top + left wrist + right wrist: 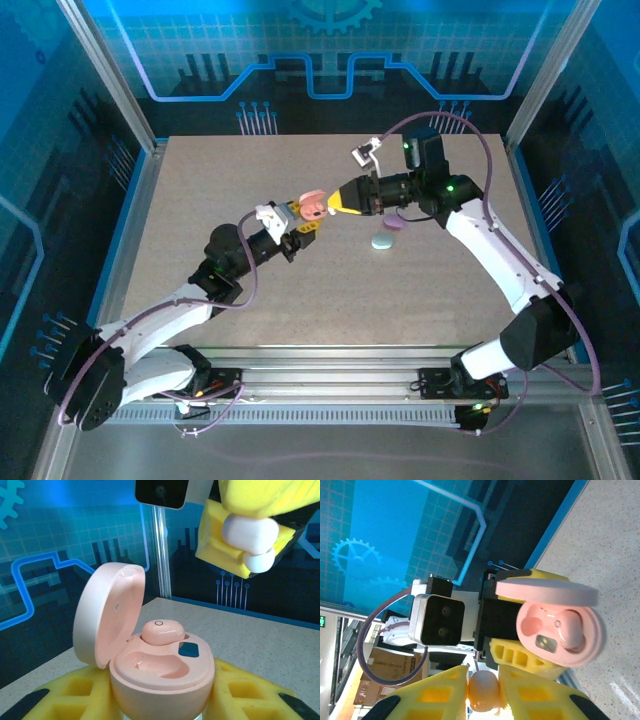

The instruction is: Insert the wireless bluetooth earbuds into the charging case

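Note:
My left gripper [303, 222] is shut on the pink charging case [160, 680], gripping its lower body between yellow foam fingers [75, 690]. The lid [107, 615] stands open toward the back. One pale pink earbud [162, 631] sits in the far socket, and the near socket [155, 662] is bare. My right gripper [482, 692] is shut on a second, white earbud [483, 690]. That earbud [250, 537] hangs above and to the right of the open case [560, 630], apart from it. Both grippers meet above the middle of the table [200, 200].
A mint oval case [383, 241] and a purple oval case [394, 226] lie closed on the table just under the right arm's wrist. The left wrist camera [437, 617] is close in front of the right gripper. Blue walls enclose the table.

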Controlling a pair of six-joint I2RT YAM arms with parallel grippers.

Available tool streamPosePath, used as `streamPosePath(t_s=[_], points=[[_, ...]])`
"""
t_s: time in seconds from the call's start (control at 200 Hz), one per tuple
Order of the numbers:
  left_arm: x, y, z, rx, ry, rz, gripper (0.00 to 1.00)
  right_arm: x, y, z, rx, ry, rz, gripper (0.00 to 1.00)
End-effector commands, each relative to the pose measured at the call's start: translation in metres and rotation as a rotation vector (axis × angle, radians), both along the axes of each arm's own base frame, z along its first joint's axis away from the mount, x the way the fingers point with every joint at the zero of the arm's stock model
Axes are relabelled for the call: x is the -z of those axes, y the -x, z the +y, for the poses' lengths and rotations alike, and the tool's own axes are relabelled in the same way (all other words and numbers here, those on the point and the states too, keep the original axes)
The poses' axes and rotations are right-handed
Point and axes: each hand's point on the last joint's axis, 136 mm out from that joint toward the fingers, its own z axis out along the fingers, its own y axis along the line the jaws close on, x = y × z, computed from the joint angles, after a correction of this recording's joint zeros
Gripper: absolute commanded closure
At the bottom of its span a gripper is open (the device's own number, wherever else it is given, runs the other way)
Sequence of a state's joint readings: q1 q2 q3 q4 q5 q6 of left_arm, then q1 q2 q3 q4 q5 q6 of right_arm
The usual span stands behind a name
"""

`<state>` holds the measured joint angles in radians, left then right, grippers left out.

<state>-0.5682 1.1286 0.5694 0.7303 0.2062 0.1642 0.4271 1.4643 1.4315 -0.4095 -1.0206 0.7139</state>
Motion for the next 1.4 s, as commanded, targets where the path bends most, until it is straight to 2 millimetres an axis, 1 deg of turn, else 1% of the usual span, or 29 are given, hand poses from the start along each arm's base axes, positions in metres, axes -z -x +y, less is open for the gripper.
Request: streamPosePath(t_s=[0.0, 0.31, 0.42, 0.51, 0.775, 1.021, 1.191, 1.396], points=[[-0.015, 0.004, -0.007, 0.03, 0.023, -0.06, 0.69, -0.006, 0.003, 0.008, -0.007, 0.008, -0.025, 0.77], [-0.018, 0.009, -0.012, 0.06, 0.03, -0.076, 0.69, -0.001, 0.004, 0.02, -0.003, 0.052, -0.05, 0.77], [-0.019, 0.011, -0.014, 0.074, 0.038, -0.081, 0.69, 0.002, 0.002, 0.021, 0.016, 0.079, -0.059, 0.77], [-0.02, 0.012, -0.014, 0.079, 0.041, -0.079, 0.69, 0.0, 0.002, 0.022, 0.024, 0.081, -0.076, 0.77], [-0.023, 0.014, -0.016, 0.089, 0.047, -0.085, 0.69, 0.01, 0.0, 0.026, 0.042, 0.142, -0.075, 0.77], [-0.024, 0.015, -0.019, 0.1, 0.048, -0.085, 0.69, 0.012, 0.002, 0.033, 0.041, 0.164, -0.094, 0.77], [-0.024, 0.015, -0.02, 0.101, 0.05, -0.086, 0.69, 0.015, 0.0, 0.034, 0.056, 0.187, -0.1, 0.77], [-0.026, 0.015, -0.02, 0.099, 0.059, -0.091, 0.69, 0.022, 0.002, 0.037, 0.049, 0.221, -0.098, 0.77]])
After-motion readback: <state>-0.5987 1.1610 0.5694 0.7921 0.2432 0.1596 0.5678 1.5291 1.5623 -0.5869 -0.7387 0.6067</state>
